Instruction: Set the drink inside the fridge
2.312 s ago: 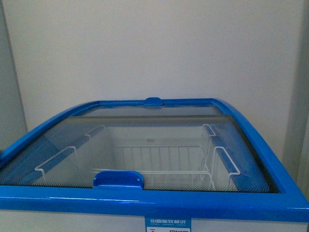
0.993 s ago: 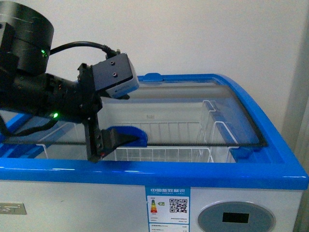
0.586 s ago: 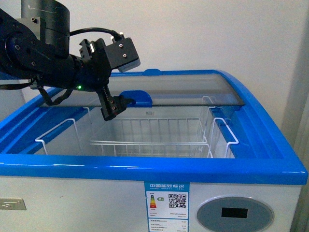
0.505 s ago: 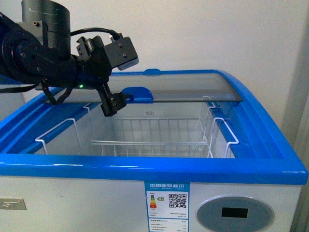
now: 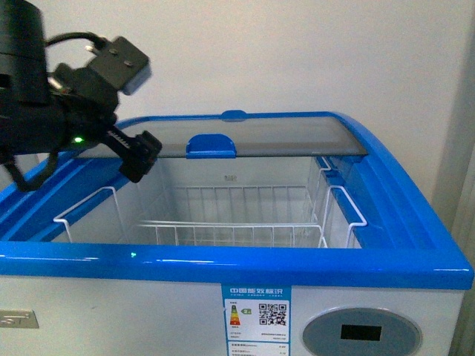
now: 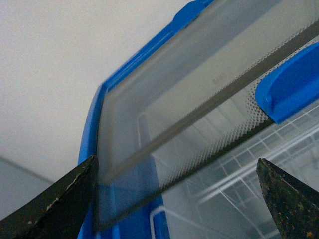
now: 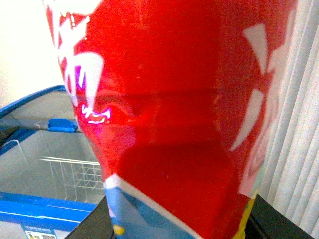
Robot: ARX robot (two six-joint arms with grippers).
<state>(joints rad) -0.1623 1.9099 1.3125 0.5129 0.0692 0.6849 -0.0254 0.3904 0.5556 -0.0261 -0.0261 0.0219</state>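
Observation:
The fridge [image 5: 415, 245] is a white chest freezer with a blue top rim. Its sliding glass lid [image 5: 297, 137] is pushed to the back and the front half stands open. White wire baskets [image 5: 237, 215] show inside. My left gripper [image 5: 141, 158] is open and empty above the fridge's left side, just left of the lid's blue handle [image 5: 211, 145]. In the left wrist view its open fingers [image 6: 286, 199] frame the lid's edge [image 6: 199, 154]. My right gripper is shut on the drink [image 7: 174, 109], a red pack with white marks that fills the right wrist view. The right arm is out of the front view.
A plain white wall stands behind the fridge. A grey oval display [image 5: 361, 334] and a label [image 5: 256, 315] are on its front. In the right wrist view the fridge [image 7: 40, 149] lies beyond the drink and pale vertical blinds [image 7: 299, 124] hang on the other side.
The left arm came in, pushed the glass lid back by its blue handle, then let go and drew away to the left. The fridge now stands open at the front.

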